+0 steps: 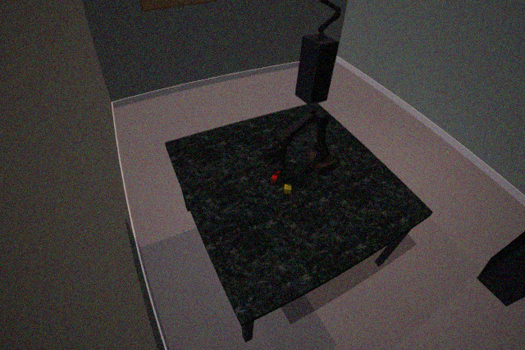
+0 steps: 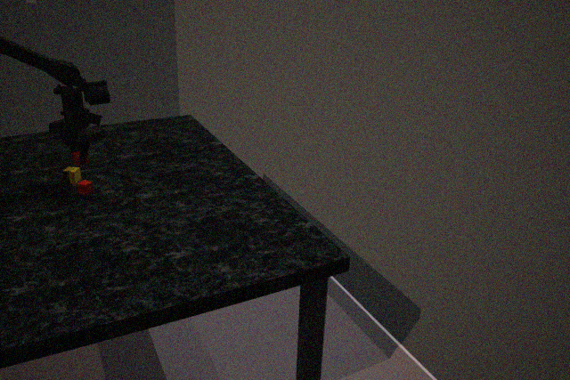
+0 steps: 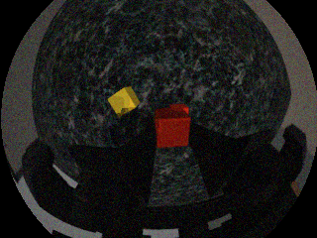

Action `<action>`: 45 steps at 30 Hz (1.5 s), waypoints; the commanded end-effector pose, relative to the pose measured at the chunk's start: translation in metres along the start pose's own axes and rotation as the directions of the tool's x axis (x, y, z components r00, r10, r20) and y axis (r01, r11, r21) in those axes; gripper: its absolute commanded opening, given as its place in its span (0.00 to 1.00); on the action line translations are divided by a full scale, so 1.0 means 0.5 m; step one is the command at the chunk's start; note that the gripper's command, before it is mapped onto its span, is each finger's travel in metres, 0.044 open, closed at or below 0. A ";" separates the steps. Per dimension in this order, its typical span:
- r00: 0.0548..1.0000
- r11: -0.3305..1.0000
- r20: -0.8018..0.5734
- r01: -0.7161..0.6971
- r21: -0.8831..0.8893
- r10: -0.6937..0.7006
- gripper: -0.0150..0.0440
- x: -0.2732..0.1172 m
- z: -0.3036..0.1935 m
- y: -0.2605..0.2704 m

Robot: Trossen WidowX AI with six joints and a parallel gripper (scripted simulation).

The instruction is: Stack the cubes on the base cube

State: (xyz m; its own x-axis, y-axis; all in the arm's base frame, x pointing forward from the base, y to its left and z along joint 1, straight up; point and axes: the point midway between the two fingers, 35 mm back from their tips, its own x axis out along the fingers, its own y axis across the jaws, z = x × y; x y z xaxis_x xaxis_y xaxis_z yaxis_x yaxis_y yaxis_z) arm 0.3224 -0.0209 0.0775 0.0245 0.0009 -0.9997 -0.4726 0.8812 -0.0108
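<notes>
A red cube [image 1: 277, 173] [image 2: 76, 157] [image 3: 172, 131] is grasped in the gripper [image 1: 280, 169] [image 2: 79, 155] [image 3: 170, 126], one dark finger at each side of it. This cube looks about level, but how high it is above the table [image 1: 339, 231] [image 2: 183, 229] [image 3: 163, 45], I cannot tell (the light is quite weak). Near it, the other red cube [image 1: 274, 178] [image 2: 85, 188] [image 3: 184, 107] rests on the table. In the wrist view it is mostly hidden behind the grasped one, only a bright piece is showing past the far edge. The yellow cube [image 1: 287, 188] [image 2: 72, 174] [image 3: 124, 101] stands on the table too, near the second red cube and turned at an angle; no cube is capping it. Which of these two is the base, I cannot tell.

Going outward, the gripper points downward with the wrist nearly upright above it. The forearm [image 1: 300, 125] [image 2: 32, 58] slopes down from the bent elbow to this wrist, and from the elbow the upper arm [image 1: 321, 134] goes down steeply to the dim base area on the table.
</notes>
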 end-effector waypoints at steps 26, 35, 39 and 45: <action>1.000 0.934 -0.003 -0.006 0.358 0.008 0.43 0.030 0.070 0.149; 1.000 0.934 -0.003 -0.006 0.358 0.008 0.43 0.030 0.070 0.149; 1.000 0.934 -0.003 -0.006 0.358 0.008 0.43 0.033 0.070 0.148; 1.000 0.933 -0.003 -0.006 0.360 0.008 0.43 0.064 0.070 0.147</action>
State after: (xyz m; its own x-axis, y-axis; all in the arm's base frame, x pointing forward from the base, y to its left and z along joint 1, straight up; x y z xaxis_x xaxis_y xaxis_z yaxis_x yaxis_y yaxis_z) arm 0.3218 0.0611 0.0569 0.0322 0.0077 -0.9995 -0.1293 0.9916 0.0035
